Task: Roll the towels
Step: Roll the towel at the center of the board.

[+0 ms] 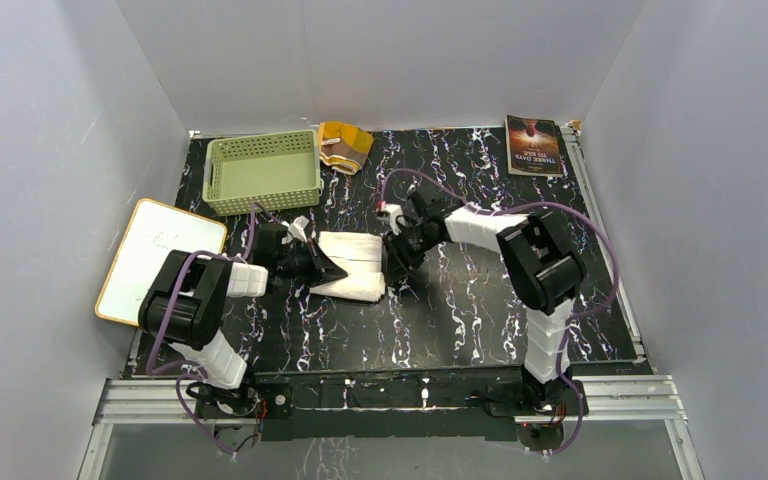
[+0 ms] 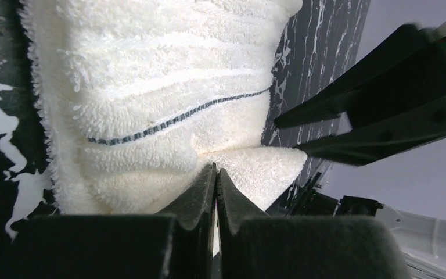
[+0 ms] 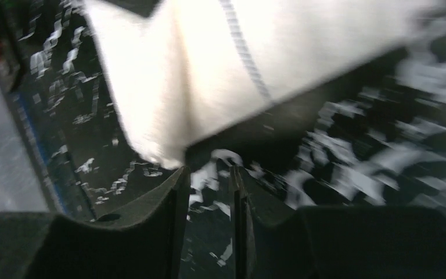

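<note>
Mid-table, left gripper [image 2: 215,174]: jaws pressed together, pinching a puckered edge of the white towel [image 1: 355,262], which lies folded on the black marbled table [image 1: 480,320]. At its other end, right gripper [image 3: 206,174]: jaws narrowly parted, holding nothing, tips just short of the cloth; view blurred. White board [image 1: 160,262] at left edge. Farther back: green basket [image 1: 265,200], yellow patterned towel [image 1: 345,145] bundled just beside it, book [image 1: 533,146] far right.
</note>
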You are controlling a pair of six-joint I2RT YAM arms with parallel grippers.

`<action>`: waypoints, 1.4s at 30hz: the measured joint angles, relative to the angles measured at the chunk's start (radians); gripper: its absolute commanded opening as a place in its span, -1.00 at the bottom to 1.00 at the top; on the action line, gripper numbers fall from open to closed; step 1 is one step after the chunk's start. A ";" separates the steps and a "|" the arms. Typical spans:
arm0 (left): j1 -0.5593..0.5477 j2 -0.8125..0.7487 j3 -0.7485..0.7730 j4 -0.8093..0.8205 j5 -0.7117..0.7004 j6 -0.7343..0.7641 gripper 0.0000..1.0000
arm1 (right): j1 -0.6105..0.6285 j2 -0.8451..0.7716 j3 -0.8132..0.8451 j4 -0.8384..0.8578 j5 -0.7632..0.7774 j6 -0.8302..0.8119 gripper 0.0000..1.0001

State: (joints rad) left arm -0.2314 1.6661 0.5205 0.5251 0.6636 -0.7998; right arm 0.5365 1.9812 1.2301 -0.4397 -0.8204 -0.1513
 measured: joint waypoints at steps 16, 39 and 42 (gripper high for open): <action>0.000 -0.095 -0.005 -0.125 -0.085 0.077 -1.00 | 0.063 -0.492 -0.282 0.586 0.586 0.145 0.91; 0.000 -0.089 -0.006 -0.121 -0.074 0.066 -1.00 | 0.587 -0.171 -0.258 0.563 1.067 -0.505 0.57; 0.000 -0.087 -0.004 -0.122 -0.072 0.067 -1.00 | 0.587 -0.146 -0.235 0.561 1.054 -0.516 0.44</action>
State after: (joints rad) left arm -0.2314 1.5787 0.5167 0.4026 0.5919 -0.7330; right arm 1.1240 1.8351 0.9951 0.1211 0.2340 -0.6674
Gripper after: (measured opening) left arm 0.007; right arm 0.774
